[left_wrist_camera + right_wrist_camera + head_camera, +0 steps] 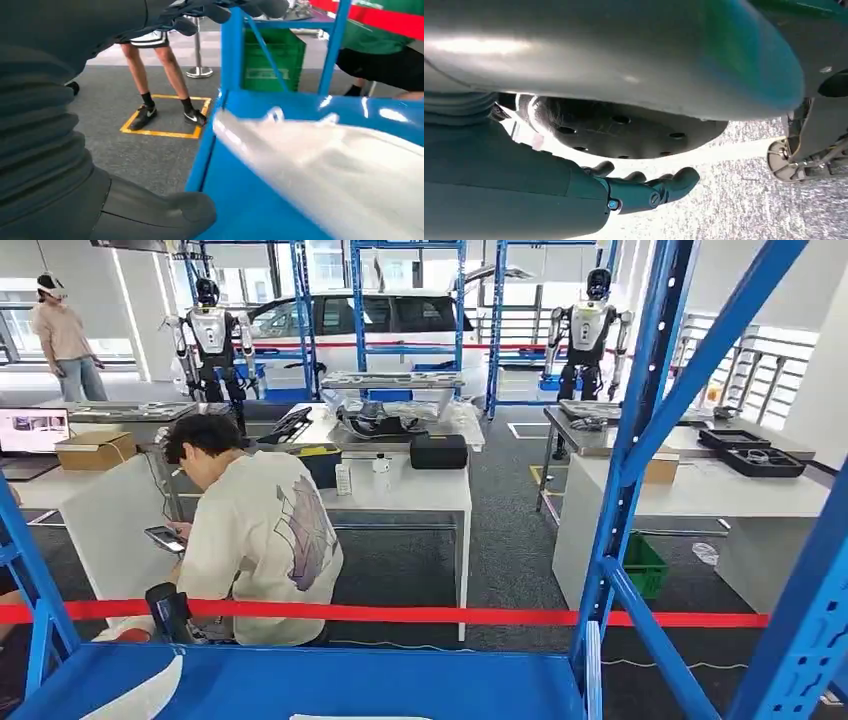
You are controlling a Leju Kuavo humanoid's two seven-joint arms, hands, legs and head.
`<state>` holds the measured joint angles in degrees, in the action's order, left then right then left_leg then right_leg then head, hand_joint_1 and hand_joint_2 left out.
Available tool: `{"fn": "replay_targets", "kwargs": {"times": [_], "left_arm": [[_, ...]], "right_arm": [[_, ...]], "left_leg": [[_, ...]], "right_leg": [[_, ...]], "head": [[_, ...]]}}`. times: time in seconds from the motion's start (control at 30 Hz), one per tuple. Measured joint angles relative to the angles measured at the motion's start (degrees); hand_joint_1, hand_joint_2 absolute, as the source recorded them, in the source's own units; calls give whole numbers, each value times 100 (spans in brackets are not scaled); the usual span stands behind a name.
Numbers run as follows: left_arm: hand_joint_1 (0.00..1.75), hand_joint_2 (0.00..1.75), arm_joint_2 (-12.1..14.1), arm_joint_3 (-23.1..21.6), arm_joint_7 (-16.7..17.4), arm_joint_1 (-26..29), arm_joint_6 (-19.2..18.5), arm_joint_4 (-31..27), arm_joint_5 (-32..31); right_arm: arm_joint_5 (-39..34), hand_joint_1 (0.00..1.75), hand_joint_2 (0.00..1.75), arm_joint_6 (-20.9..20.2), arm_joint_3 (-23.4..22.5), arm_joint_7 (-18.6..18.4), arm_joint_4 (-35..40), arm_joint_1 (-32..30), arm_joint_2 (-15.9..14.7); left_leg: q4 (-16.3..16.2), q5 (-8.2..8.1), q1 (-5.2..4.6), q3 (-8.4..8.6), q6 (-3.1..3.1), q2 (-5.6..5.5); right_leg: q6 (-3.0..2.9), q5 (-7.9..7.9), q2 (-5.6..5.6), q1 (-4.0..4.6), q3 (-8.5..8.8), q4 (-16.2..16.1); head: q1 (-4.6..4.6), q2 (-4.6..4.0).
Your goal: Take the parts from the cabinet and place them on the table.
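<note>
A pale, silvery-white part [140, 695] lies on the blue cabinet shelf [380, 680] at the lower left of the head view. Up close, the part [325, 165] is a long glossy shape stretched across the shelf [240, 205]. My left hand [45, 130] hovers just off the shelf's corner, apart from the part. Its thumb and fingers are spread and hold nothing. My right hand [624, 192] hangs over the grey floor with its fingers stretched out and nothing in them.
Blue rack uprights [640, 420] frame the shelf. Behind it runs a red tape [400, 614], where a person in a white shirt [260, 530] crouches. A white table [400, 490] stands beyond, a green crate [272, 55] sits nearby, and someone's legs [165, 85] stand by a yellow floor square.
</note>
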<state>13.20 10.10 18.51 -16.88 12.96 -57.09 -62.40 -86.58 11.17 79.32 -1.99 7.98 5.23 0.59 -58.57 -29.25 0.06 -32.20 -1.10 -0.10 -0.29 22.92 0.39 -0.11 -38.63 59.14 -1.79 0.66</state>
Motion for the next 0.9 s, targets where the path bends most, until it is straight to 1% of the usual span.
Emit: {"fn": "replay_targets", "kwargs": {"times": [0.13, 0.3, 0.43, 0.53, 0.63, 0.77, 0.9], "left_arm": [[0, 175, 48, 120, -76, -56, 136, 192, -7], [0, 175, 100, 262, -166, -205, 367, 566, -31], [0, 175, 129, 391, -266, -217, 474, 664, -65], [0, 175, 166, 448, -356, -240, 564, 688, -274], [0, 175, 225, 450, -415, -396, 599, 758, -539], [0, 175, 267, 450, -522, -706, 669, 983, -719], [0, 175, 245, 448, -538, -824, 677, 1073, -780]], "right_arm": [[-9, 0, 0, 0, -39, -2, 0, -2, 11], [-11, 0, 0, 0, -59, 4, 0, -1, 20], [-11, 0, 0, 0, -61, -17, 0, -1, 20], [-11, 0, 0, 0, -61, -39, 0, -1, 20], [-9, 0, 0, 0, -61, -11, 0, 3, 20], [-9, 0, 0, 0, -61, 33, 0, 4, 20], [-9, 0, 0, 0, -61, 39, 0, 7, 20]], "left_leg": [[-1, -1, 0, 2, 2, 1], [-1, -1, 2, 4, 1, 1], [-1, -1, 2, 40, 1, 3], [-1, 0, 1, 48, 1, -1], [-2, 0, 1, 46, 1, -5], [-4, 0, 0, 45, 1, -4], [-4, 0, 0, 48, 1, -1]], "right_leg": [[0, 0, 0, 1, 1, 0], [-2, 0, 1, 2, 1, 1], [-2, 1, 2, 3, -1, 2], [-3, 0, 3, 4, -2, 2], [-2, 0, 0, 2, 1, 2], [-2, -1, 0, 1, 5, 1], [-1, -2, 2, 2, 5, 1]], "head": [[0, 0], [-2, 0], [-2, 0], [0, 0], [-2, 0], [-2, 0], [-2, 0]]}}
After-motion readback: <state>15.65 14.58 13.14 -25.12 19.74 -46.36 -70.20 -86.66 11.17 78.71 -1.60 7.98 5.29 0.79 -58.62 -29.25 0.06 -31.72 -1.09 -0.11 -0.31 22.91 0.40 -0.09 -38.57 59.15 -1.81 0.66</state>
